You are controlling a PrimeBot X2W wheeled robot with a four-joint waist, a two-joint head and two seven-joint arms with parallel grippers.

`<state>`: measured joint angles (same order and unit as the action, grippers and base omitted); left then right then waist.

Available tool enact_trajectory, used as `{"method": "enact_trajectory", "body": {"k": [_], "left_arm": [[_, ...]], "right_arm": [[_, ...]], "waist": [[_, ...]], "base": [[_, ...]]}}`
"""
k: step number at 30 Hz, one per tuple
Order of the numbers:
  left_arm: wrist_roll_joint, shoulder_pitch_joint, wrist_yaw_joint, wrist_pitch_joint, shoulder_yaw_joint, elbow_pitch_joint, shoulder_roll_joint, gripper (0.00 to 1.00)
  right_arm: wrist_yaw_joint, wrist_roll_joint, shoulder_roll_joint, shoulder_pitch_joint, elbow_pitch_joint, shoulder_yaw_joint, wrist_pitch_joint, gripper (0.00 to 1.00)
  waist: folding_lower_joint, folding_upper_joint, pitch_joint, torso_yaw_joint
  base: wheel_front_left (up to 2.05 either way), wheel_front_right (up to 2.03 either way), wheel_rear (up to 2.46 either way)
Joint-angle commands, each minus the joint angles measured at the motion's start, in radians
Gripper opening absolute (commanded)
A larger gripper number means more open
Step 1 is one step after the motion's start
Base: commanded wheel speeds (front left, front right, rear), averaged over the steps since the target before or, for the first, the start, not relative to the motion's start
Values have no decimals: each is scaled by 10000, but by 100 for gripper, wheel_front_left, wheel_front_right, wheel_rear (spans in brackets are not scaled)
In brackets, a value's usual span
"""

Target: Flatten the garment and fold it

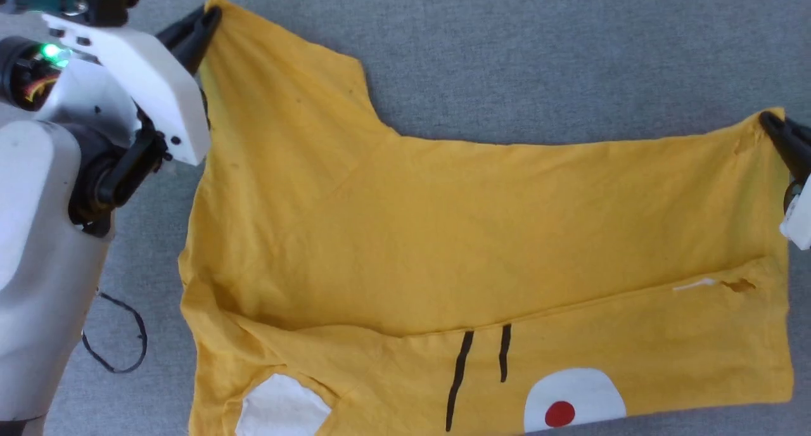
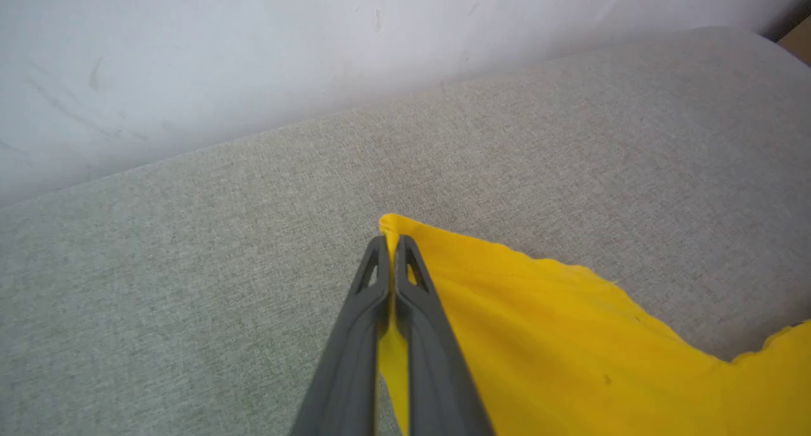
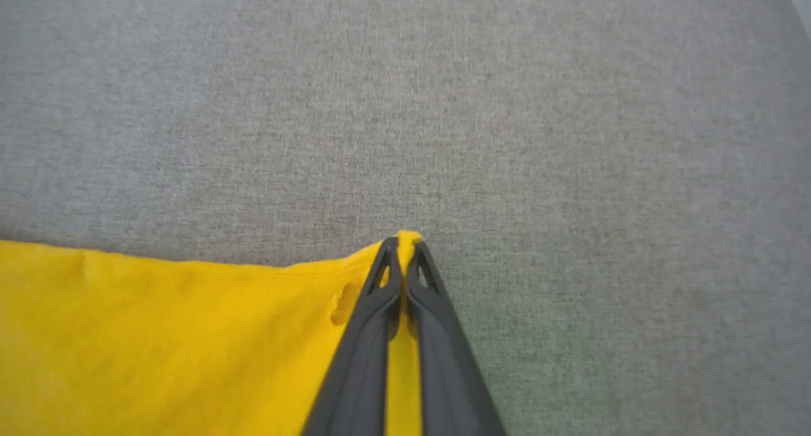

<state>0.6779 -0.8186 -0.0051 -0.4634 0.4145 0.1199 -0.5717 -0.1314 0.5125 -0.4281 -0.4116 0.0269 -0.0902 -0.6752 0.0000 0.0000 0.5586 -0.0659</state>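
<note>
The left claw [image 1: 209, 19] is clamped on a corner of the garment [image 1: 443, 220]. Its two dark fingers are pressed together, with a strip of yellow cloth pinched between them. In the left wrist view the tip of that corner pokes out just past the left claw [image 2: 393, 246], and the rest of the garment [image 2: 570, 334] spreads away to the right of the fingers. Only the part nearer the robot rests on the grey cloth-covered worktop [image 2: 190, 265]. Beyond the fingertips, the worktop runs up to a pale wall [image 2: 253, 62].

The right claw [image 1: 770, 124] is likewise clamped on the opposite corner. In the right wrist view a small nub of yellow shows just past the right claw [image 3: 402, 249], and the garment [image 3: 158, 334] stretches off to the left of the fingers. A small pucker or hole [image 3: 345, 303] sits just beside the left finger; which it is cannot be told.

In the head view the garment is spread between the two claws, its far edge drawn fairly straight from one to the other. A short sleeve juts out just beside the left claw. Nearer the robot than both claws, a fold crosses the cloth. Below the fold are two thin black lines [image 1: 481, 366], a white patch [image 1: 282, 410], and a second white patch with a red dot [image 1: 559, 414]. A small tear [image 1: 738, 286] lies on the right claw's side, near the fold. A thin dark cable loop [image 1: 117, 338] rests on the worktop beside the left forearm [image 1: 38, 246].
</note>
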Motion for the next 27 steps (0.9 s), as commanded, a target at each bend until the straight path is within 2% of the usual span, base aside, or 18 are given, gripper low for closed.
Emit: {"method": "enact_trajectory", "body": {"k": [1, 5, 10, 19, 27], "left_arm": [[44, 217, 24, 377, -194, -80, 11, 0], [213, 752, 47, 1184, -570, -394, -26, 0], [549, 2207, 207, 1951, -988, -1313, -160, 0], [960, 5709, 856, 2970, -1465, -3246, -305, 0], [1348, 8182, 1357, 3359, -1442, -3644, -77, 0]], "right_arm": [[7, -56, 9, 42, 113, -10, 296, 0], [7, 2, -1, 384, 326, -95, 912, 0], [7, 61, 94, 1279, 765, -401, 1514, 0], [7, 128, 927, 3539, 1181, -1174, 1956, 0], [7, 80, 1416, 5051, 1128, -1418, 2022, 0]], "waist": [[0, 0, -335, 8], [0, 0, -875, 84], [0, 0, -1658, 275], [0, 0, -2713, 559], [0, 0, -3042, 641]], "base": [[0, 0, 0], [0, 0, 0], [0, 0, 0], [0, 0, 0], [0, 0, 0]]}}
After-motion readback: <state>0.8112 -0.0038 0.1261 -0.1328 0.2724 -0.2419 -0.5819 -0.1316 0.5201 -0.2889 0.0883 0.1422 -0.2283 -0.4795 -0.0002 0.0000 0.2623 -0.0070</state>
